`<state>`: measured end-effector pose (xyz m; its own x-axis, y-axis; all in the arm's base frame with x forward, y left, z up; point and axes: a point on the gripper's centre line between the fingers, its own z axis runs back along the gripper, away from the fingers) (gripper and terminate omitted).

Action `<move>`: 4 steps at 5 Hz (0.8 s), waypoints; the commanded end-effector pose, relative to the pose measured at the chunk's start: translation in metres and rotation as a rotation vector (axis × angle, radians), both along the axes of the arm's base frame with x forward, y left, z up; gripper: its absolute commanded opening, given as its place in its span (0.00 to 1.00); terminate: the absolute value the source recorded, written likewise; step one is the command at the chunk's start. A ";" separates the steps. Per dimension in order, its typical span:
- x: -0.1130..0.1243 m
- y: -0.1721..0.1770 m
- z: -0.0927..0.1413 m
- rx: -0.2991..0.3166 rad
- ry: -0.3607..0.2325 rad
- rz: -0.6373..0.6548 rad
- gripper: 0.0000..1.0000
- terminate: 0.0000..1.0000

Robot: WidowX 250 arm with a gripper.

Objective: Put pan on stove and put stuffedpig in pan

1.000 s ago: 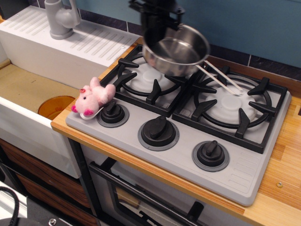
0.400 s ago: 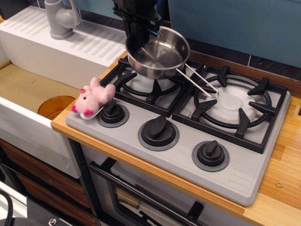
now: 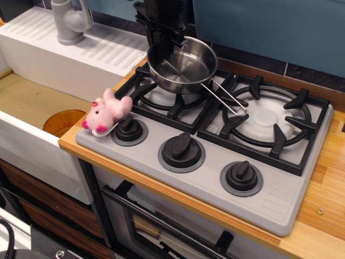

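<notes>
The shiny steel pan (image 3: 183, 67) hangs low over the left burner grate (image 3: 172, 91) of the grey stove (image 3: 215, 162). Its wire loop handle (image 3: 226, 100) points to the right front, toward the right burner. My black gripper (image 3: 164, 38) comes down from above and is shut on the pan's far left rim. I cannot tell whether the pan's base touches the grate. The pink stuffed pig (image 3: 107, 111) lies on the stove's front left corner, beside the left knob (image 3: 129, 129), apart from my gripper.
A white sink (image 3: 32, 118) with an orange drain disc (image 3: 63, 120) lies to the left. A grey tap (image 3: 70, 21) and a ribbed drainboard (image 3: 81, 43) stand at the back left. Two more knobs (image 3: 182, 150) line the stove's front. The wooden counter (image 3: 323, 205) runs along the right.
My gripper has carried the pan left from between the burners to over the left burner and lowered it toward the grate. The pig has not moved.
</notes>
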<state>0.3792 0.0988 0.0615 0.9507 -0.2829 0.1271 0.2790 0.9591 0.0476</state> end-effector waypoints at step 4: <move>-0.007 -0.016 0.062 0.077 -0.008 0.002 1.00 0.00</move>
<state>0.3627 0.0815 0.0872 0.9564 -0.2919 0.0123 0.2903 0.9542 0.0725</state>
